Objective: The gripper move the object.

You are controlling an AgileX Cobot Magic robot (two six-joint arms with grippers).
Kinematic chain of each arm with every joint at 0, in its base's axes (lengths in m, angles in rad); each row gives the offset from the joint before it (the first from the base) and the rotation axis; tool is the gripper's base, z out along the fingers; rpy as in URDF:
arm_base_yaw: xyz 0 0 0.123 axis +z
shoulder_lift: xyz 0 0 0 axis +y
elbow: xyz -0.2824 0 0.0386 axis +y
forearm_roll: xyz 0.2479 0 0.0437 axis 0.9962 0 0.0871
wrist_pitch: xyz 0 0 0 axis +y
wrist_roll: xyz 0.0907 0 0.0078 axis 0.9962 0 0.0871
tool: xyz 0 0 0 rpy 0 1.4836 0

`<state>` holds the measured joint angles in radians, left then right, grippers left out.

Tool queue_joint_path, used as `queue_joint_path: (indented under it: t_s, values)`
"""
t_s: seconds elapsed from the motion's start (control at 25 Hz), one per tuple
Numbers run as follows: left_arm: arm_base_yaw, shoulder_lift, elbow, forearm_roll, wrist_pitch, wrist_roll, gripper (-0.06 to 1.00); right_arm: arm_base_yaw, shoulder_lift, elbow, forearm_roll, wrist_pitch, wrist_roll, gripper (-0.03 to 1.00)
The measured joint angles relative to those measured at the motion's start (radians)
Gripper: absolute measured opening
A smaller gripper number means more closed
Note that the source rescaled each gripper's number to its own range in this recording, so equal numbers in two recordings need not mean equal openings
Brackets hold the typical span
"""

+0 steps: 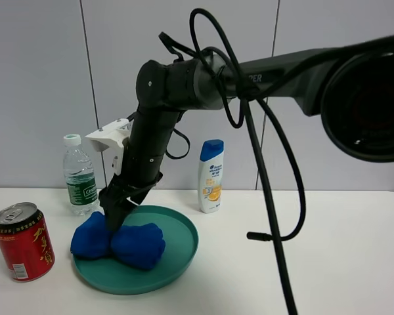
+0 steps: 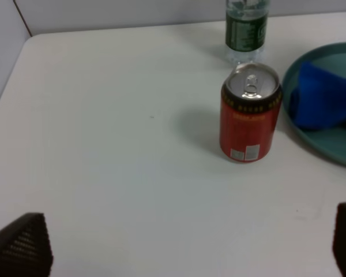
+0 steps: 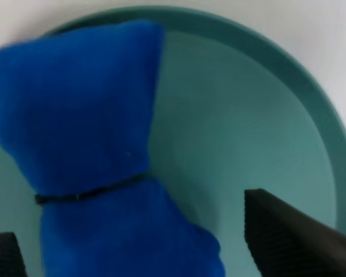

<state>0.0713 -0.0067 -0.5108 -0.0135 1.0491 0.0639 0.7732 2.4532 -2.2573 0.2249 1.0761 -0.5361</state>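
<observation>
The blue cloth bundle (image 1: 136,244), tied in its middle by a thin black band, lies in the teal plate (image 1: 184,249) on the white surface (image 1: 341,249). The right claw (image 1: 115,218) stands over this tied middle with its 2 fingers spread, 1 on each side, not closed on it. The left claw (image 2: 184,239) is wide open above the surface, holding nothing, with the red can (image 2: 249,115) in front of it.

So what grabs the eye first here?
The big black arm slants across the view, its right gripper open and straddling the blue cloth bundle on the teal plate, left of centre. Next is the red can at the table's front left.
</observation>
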Motion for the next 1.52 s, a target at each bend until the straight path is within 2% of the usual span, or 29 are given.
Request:
queue_joint_path:
  t_s: [0.2,0.32,0.48,0.68,0.84,1.04,1.12,1.36,1.52]
  values:
    - [0.0,0.0,0.0,0.0,0.0,0.0,1.0,0.0,-0.151,-0.007,-0.01,0.07,0.069,0.67]
    - [0.0,0.0,0.0,0.0,0.0,0.0,1.0,0.0,-0.284,-0.01,-0.08,0.081,0.098,0.74]
    - [0.0,0.0,0.0,0.0,0.0,0.0,1.0,0.0,-0.464,-0.012,-0.265,0.096,0.148,0.81]
    - [0.0,0.0,0.0,0.0,0.0,0.0,1.0,0.0,-0.63,-0.012,-0.502,0.137,0.239,0.83]
    - [0.0,0.0,0.0,0.0,0.0,0.0,1.0,0.0,-0.728,-0.012,-0.597,0.139,0.327,0.83]
    - [0.0,0.0,0.0,0.0,0.0,0.0,1.0,-0.005,-0.825,0.02,-0.628,0.139,0.397,0.83]
    - [0.0,0.0,0.0,0.0,0.0,0.0,1.0,-0.039,-0.864,0.057,-0.618,0.139,0.401,0.83]
    - [0.0,0.0,0.0,0.0,0.0,0.0,1.0,-0.317,-0.983,0.253,-0.472,0.139,0.404,0.83]
    - [0.0,0.0,0.0,0.0,0.0,0.0,1.0,-0.508,-1.101,0.479,-0.354,0.139,0.347,0.83]
